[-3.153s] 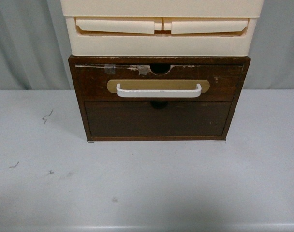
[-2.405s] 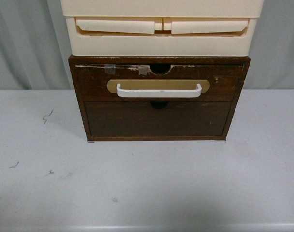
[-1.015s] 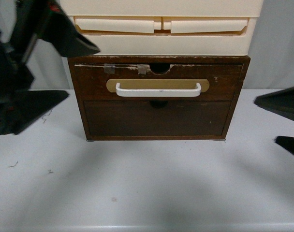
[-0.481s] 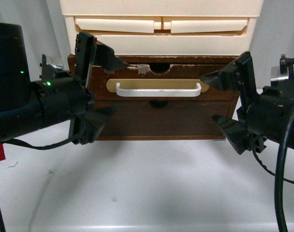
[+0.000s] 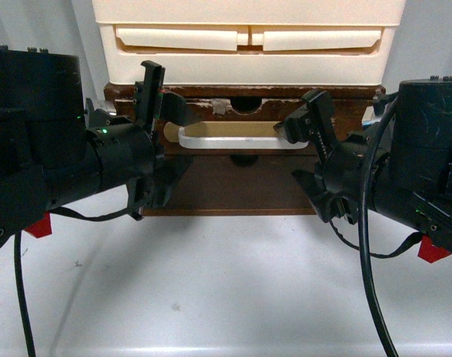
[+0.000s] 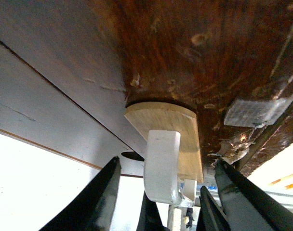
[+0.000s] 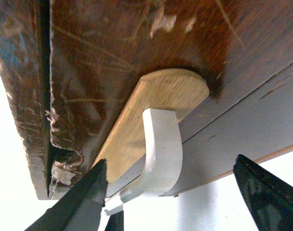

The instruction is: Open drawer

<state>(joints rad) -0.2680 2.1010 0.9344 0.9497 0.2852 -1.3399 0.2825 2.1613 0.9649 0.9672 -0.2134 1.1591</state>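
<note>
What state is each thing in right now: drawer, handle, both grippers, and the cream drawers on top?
Drawer: shut, front flush in its frame.
Handle: not clamped, each end between open fingers.
Left gripper: open, around the handle's left end.
Right gripper: open, around the handle's right end.
Cream drawers: shut.

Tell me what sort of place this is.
Probably a robot test bench rather than a home: a bare white table against a plain grey curtain, with a scuffed wooden drawer under cream plastic drawers as the only furniture.
</note>
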